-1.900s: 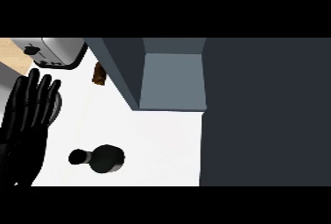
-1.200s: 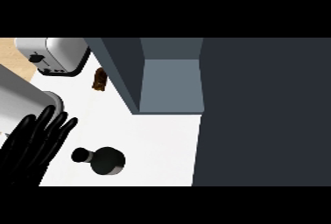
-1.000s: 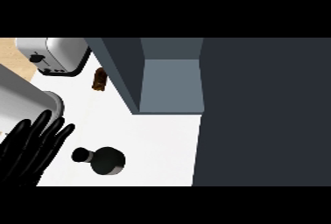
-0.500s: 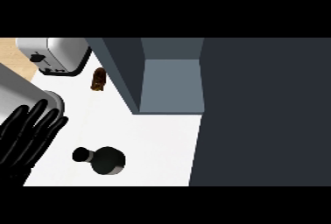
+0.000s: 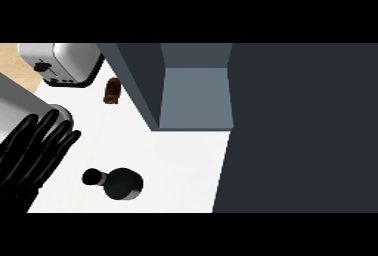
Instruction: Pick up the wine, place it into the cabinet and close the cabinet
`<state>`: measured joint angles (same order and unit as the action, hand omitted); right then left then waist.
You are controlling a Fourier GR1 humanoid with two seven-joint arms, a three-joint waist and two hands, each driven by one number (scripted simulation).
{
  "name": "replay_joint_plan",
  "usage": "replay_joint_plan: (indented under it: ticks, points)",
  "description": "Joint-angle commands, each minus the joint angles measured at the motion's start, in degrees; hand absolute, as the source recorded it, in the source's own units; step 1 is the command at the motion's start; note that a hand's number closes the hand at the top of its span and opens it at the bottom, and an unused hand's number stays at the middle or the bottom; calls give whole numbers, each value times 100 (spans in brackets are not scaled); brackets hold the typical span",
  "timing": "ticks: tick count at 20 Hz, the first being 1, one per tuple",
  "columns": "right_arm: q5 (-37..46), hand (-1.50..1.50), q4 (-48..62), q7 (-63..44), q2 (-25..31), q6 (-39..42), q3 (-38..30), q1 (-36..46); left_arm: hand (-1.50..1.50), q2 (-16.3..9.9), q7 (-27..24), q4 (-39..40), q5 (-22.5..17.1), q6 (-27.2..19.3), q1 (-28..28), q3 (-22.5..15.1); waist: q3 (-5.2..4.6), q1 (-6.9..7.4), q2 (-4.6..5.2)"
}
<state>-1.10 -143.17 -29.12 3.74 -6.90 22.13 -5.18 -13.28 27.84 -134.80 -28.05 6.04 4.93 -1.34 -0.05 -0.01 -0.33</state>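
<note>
A smooth white bench [image 5: 170, 155] fills the middle of the head view, matte and unmarked, ending in a strip of pale wood at the far left. On it, near the lower left, stands the dark glass wine bottle [image 5: 118, 182], seen from almost straight above: a narrow black round neck top lies just to the left of a broader round dark body, whose lower right edge shows a thin grey rim. It stands free on the bench, touched by nothing.

Just to its left is the black left robot hand [image 5: 29, 155], glossy and long-fingered, the fingers straight and a little spread, pointing up and to the right. They hold nothing, and their tips lie over the end of a grey, rounded metallic object [image 5: 22, 107] that comes in from the left edge.

At the upper left sits a shiny silver metal toaster [image 5: 63, 62] with a black lever and knobs. Beside it a small brown, rough-textured lump [image 5: 112, 91] rests on the bench. The open slate-blue cabinet [image 5: 193, 95] shows a flat lighter floor between darker walls. A large dark flat panel [image 5: 303, 127] covers the right side.
</note>
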Motion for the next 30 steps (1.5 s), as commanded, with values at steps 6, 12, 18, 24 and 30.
replay_joint_plan:
  ticks: [6,12,18,24,30]
  points:
    - [647,-150,-1062,-367,273,-302,471,-273,-150,-41,41,-579,-359,266,437,259,2,-19,-9]
    - [730,-150,-1344,-976,489,-536,406,172,-150,312,-529,137,178,400,378,-48,-5,-49,-3]
    - [868,-150,-1200,-1047,505,-765,554,347,-150,349,-1156,754,446,895,553,140,-4,-52,6]
    - [998,-150,-1213,-1099,551,-1014,787,463,-150,285,-1955,1822,575,1419,625,534,-9,-93,4]
    - [777,-150,-1117,-974,745,-1045,591,491,-150,330,-2441,2123,843,1621,832,642,0,-44,14]
